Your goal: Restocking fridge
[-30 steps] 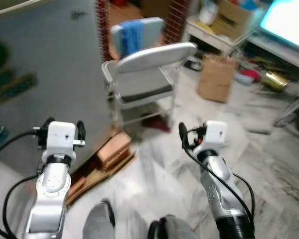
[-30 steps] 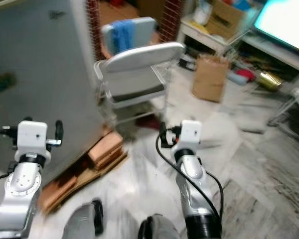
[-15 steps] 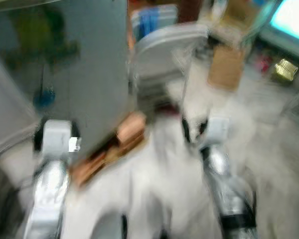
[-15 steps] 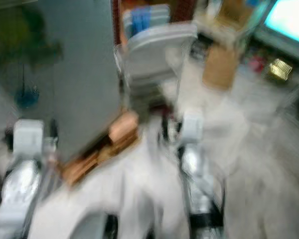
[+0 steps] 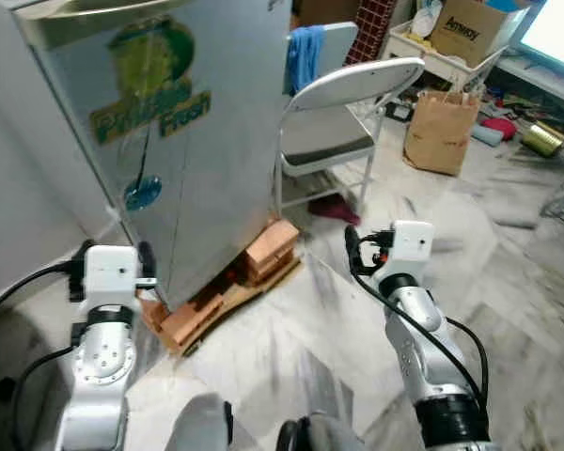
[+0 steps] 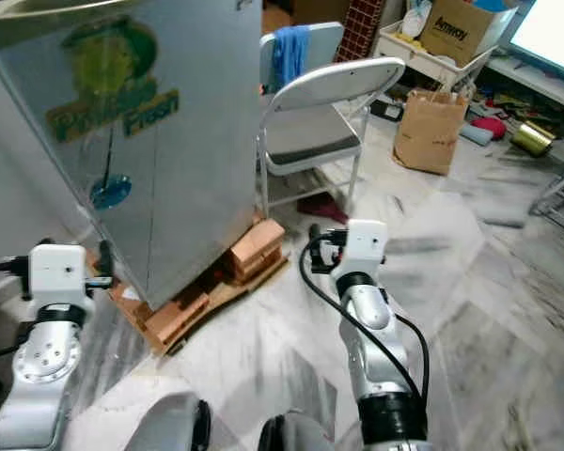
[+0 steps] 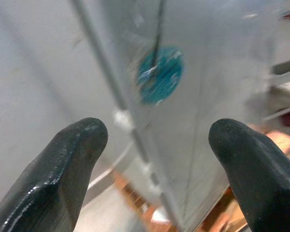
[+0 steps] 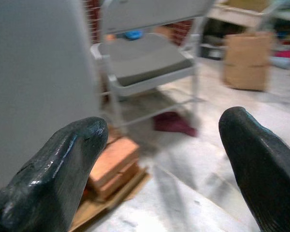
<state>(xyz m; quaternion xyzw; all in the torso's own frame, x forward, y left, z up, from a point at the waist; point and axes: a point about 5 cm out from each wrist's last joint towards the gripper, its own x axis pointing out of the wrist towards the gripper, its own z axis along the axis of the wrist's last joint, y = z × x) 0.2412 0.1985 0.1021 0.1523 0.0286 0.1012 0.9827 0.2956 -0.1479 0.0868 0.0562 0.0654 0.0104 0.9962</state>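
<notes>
Grey-silver, the fridge (image 5: 169,122) stands shut ahead of the left gripper (image 7: 159,159), which points at its corner edge near a blue round sticker (image 7: 159,75); both black fingers are spread wide and hold nothing. Beyond the right gripper (image 8: 164,159), equally wide and empty, a folding chair (image 5: 343,122) stands just beside the fridge's side, with a brown paper bag (image 5: 442,132) farther off. Under the fridge, bricks (image 5: 268,249) and a wooden board (image 5: 221,301) prop it up, below and between the two grippers. My worry: pulling the door hard could rock the fridge on that loose base, and a wide swing of the right arm could hit the chair.
</notes>
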